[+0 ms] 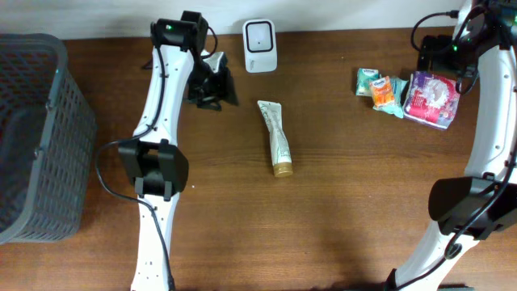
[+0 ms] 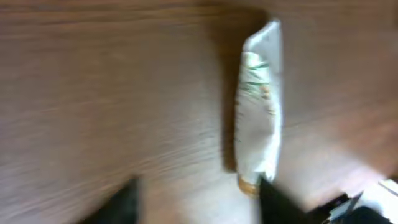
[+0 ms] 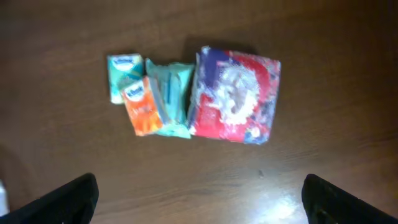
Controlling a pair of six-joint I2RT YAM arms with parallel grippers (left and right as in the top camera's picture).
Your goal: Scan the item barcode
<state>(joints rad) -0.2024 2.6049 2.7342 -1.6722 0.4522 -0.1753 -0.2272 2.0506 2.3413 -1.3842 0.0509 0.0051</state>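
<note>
1. Along the full width of the overhead view runs a dark brown, wood-grained tabletop (image 1: 347, 210). Only a pale strip of the room shows beyond its far edge.
2. One grey mesh basket (image 1: 69, 145) stands at the left edge.
3. One white scanner (image 1: 260, 46) sits at the middle of the far edge.
4. One pale tube (image 1: 276, 139) lies flat near the middle of the tabletop, on the near side of the scanner and apart from it. Its gold cap points toward the near edge.
5. Four packets are bunched near the far right corner, touching or overlapping:
   - a small teal packet (image 1: 367, 81)
   - an orange packet (image 1: 381, 93)
   - a teal wipes pack (image 1: 397, 99)
   - a larger red-and-purple pack (image 1: 432, 99)
6. Two white arms reach in from the near edge, one on each side.
7. The left gripper (image 2: 199, 186) hangs near the far edge, between the basket and the scanner. Its fingers are spread, with bare wood between them. In the blurred left wrist view the tube lies just past one finger.
8. The right gripper (image 3: 200, 183) hovers over the far right corner above the four packets, spread wide and holding nothing.
</note>
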